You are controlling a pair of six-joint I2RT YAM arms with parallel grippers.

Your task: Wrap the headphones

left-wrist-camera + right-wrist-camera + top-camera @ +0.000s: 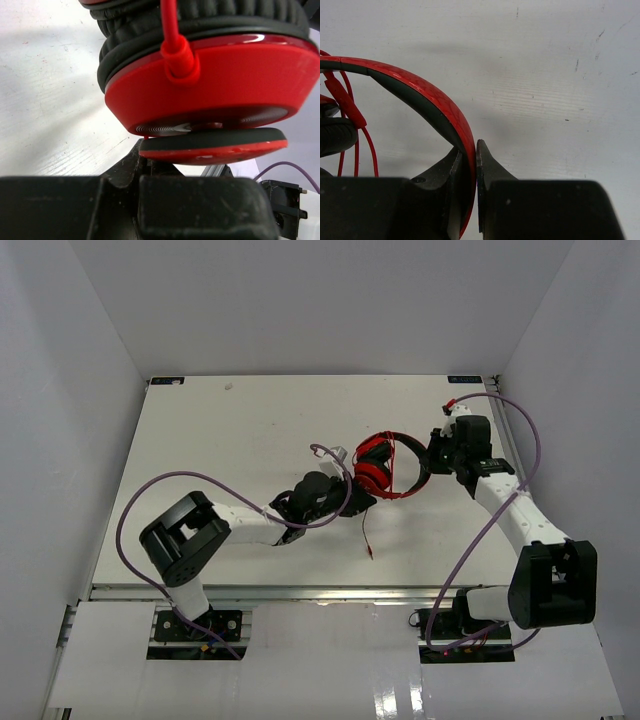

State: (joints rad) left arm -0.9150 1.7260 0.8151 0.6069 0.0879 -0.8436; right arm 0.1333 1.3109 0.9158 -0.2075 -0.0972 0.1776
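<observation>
The headphones (388, 466) are held up right of centre above the table (220, 440), at middle depth, ear cups (372, 477) to the left and the band (420, 95) arching off to the right. My right gripper (469, 150) is clenched on that band, one jaw on each face, so it serves as the anchor. The red cord (170, 30) leaves the big cup and runs up across the padding. In the right wrist view a few strands lie by the cups, so I judge the wrapping is part done. A loose tail (367, 530) drops toward the near edge and ends in the plug (372, 555).

My left gripper (355, 502) is just near-left of the cups with its jaws closed. I cannot tell whether the cord is pinched between them. The next move, as I see it, calls for a sure hold on that tail, then carrying it round the band or cups with light tension while the right keeps the band from twisting.
</observation>
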